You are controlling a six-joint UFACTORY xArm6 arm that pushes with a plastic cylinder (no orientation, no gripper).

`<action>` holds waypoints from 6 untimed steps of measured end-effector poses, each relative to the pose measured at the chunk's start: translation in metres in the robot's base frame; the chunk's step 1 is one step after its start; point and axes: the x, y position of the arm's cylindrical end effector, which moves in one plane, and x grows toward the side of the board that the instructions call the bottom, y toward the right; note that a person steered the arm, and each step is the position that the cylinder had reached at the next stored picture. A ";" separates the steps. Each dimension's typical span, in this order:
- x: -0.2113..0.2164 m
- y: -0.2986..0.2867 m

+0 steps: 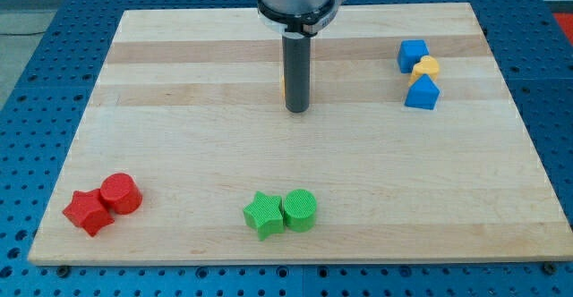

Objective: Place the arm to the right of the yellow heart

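You'll find my tip [297,110] resting on the wooden surface [179,154] just above centre; there is no hand here, only the rod. A sliver of yellow at the rod's nine o'clock edge is mostly hidden, so I can't tell whether it is the heart.

From my tip, the other yellow block [427,65] sits at two o'clock, wedged touching between a blue cube [413,54] and a second blue block [423,93]. A red star [87,212] touching a red cylinder [121,192] lies at eight o'clock, and a green star [262,214] touching a green cylinder [300,209] at six.
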 end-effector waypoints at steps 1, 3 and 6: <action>0.005 0.044; 0.033 0.157; -0.074 0.240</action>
